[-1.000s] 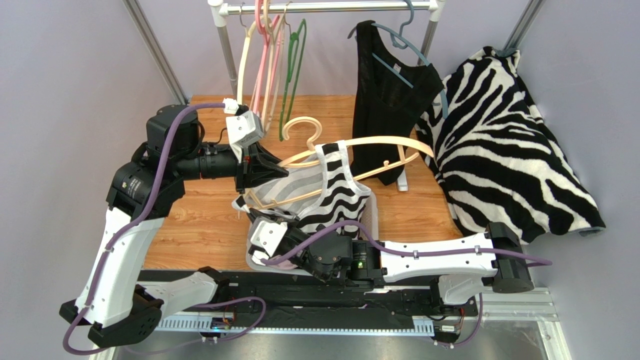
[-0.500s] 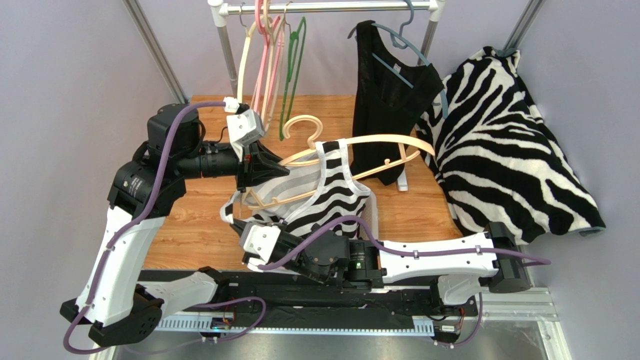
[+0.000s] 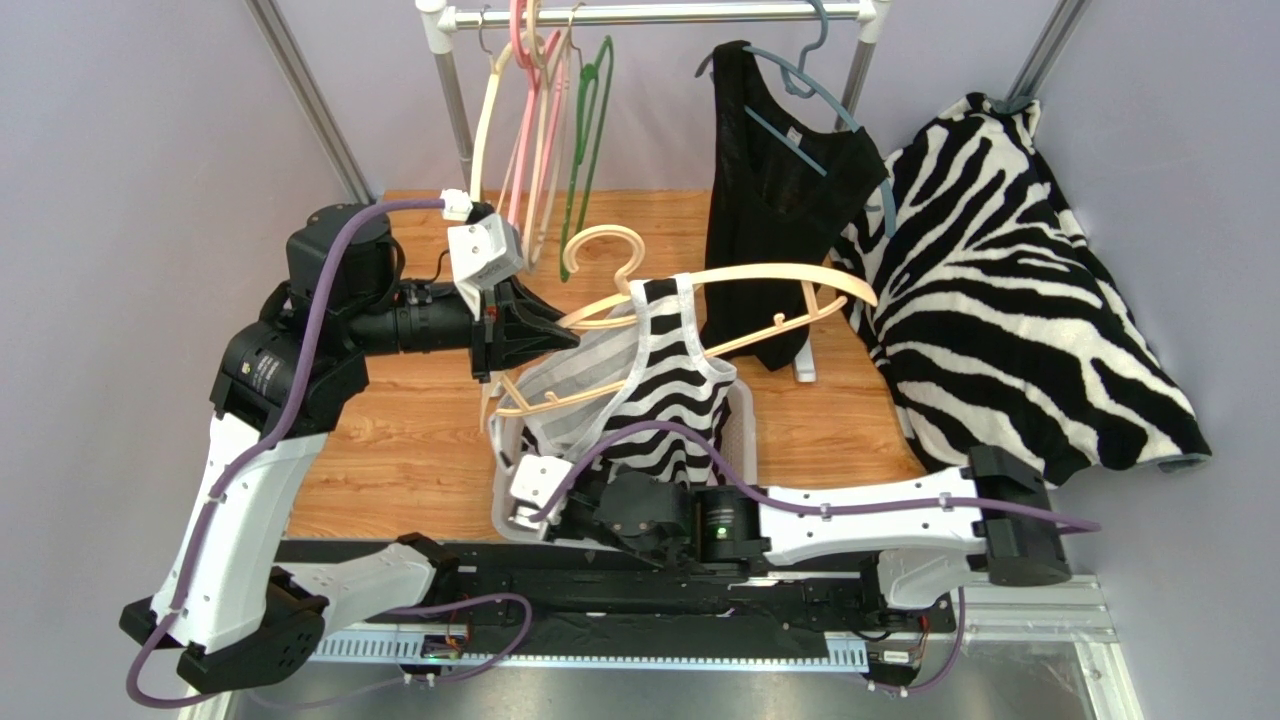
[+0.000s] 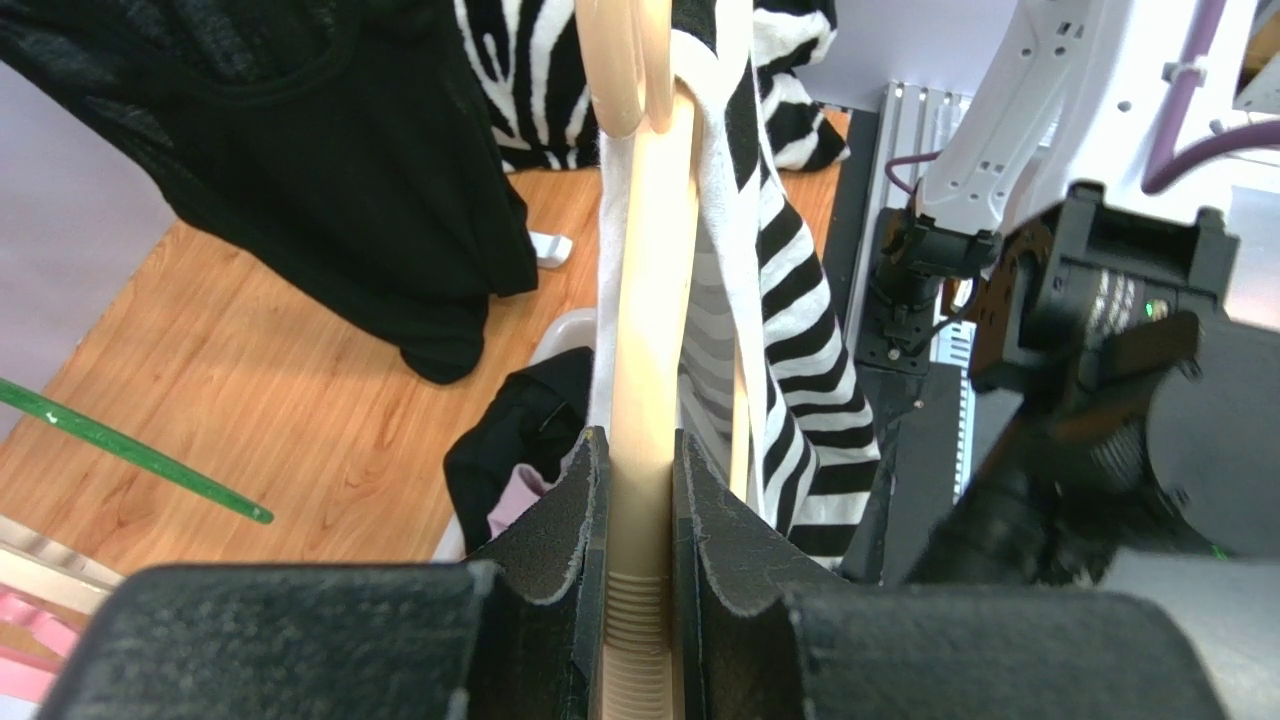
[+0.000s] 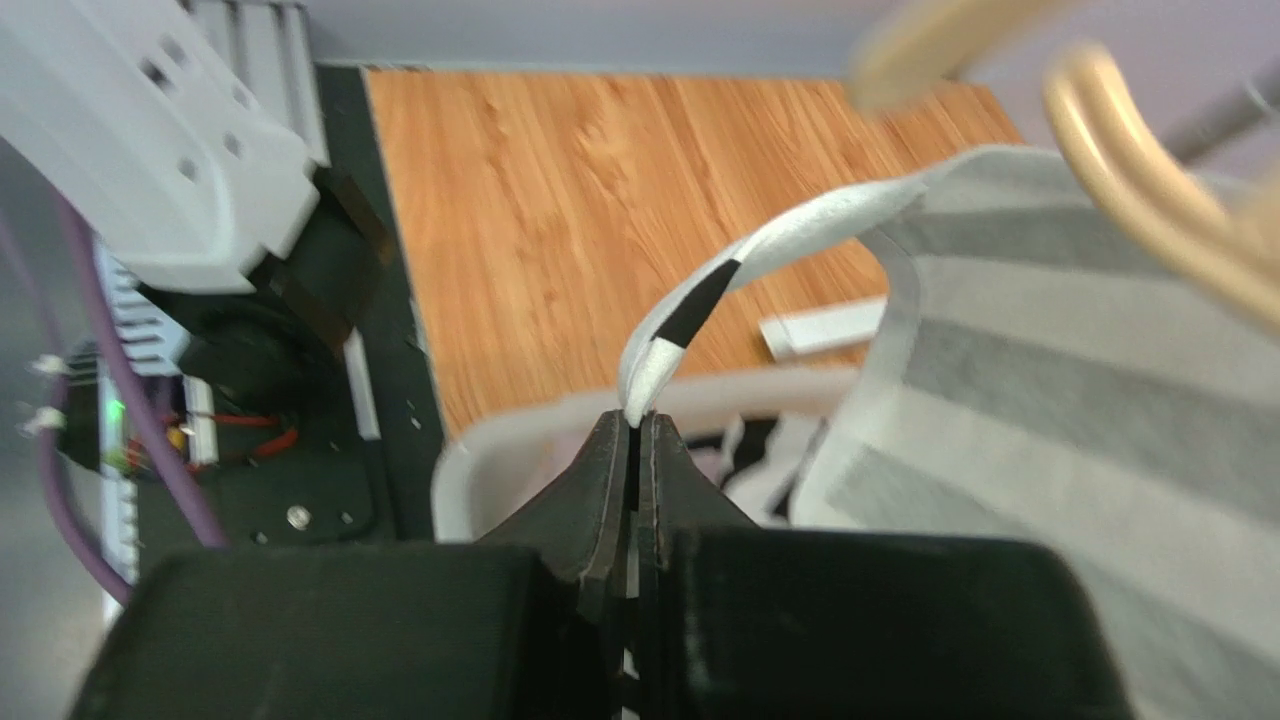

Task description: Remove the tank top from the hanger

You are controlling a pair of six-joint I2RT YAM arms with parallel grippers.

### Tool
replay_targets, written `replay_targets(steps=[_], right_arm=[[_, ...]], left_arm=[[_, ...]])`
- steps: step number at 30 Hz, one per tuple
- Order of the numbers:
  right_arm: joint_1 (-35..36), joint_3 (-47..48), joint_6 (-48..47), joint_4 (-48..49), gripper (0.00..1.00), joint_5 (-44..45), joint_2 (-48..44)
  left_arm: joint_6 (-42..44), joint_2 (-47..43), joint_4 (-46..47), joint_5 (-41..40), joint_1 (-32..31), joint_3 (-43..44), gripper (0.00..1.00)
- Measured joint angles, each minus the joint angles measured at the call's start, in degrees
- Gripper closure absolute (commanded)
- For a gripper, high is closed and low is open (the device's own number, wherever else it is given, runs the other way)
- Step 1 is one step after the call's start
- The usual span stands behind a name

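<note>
My left tool (image 4: 642, 488) is clamped on an arm of the cream hanger (image 4: 651, 285), held over the middle of the bench (image 3: 398, 450). My right tool (image 5: 633, 435) is pinched tight on a strap (image 5: 706, 285) of the striped tank top (image 3: 669, 398), which drapes from that hanger's near side.

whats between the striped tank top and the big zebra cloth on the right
A black top on a grey-blue hanger, hanging from the rail; the top view shows it.
</note>
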Motion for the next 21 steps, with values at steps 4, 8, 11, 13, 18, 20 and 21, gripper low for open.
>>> replay_targets(steps=[4, 8, 11, 13, 18, 20, 21], right_arm=[[-0.9, -7.2, 1.7, -3.5, 1.0, 5.1, -8.9], [-2.2, -12.0, 3.0, -6.5, 0.6, 10.4, -20.2], [-2.6, -12.4, 3.9, -9.5, 0.23, 13.3, -26.3], [-2.6, -12.2, 4.4, -12.0, 0.15, 14.4, -28.5], [-2.6, -8.2, 5.0, -21.1, 0.19, 14.4, -30.4], [-2.5, -5.4, 5.2, -23.6, 0.23, 13.6, -31.1], [-2.5, -3.7, 5.2, -24.3, 0.25, 13.2, -31.8]], left_arm=[[0.0, -0.1, 0.0, 0.1, 0.1, 0.0, 0.96], [0.0, -0.2, 0.0, 0.1, 0.2, 0.0, 0.96], [0.3, -0.3, -0.1, 0.1, 0.2, 0.0, 0.96], [0.9, -0.3, -0.5, -0.1, 0.2, 0.0, 0.96], [3.4, -0.8, -1.5, -1.8, 0.3, -0.1, 0.96], [5.0, -1.6, -1.9, -3.1, 0.3, -0.7, 0.96], [5.6, -1.9, -2.1, -3.6, 0.3, -1.0, 0.96]])
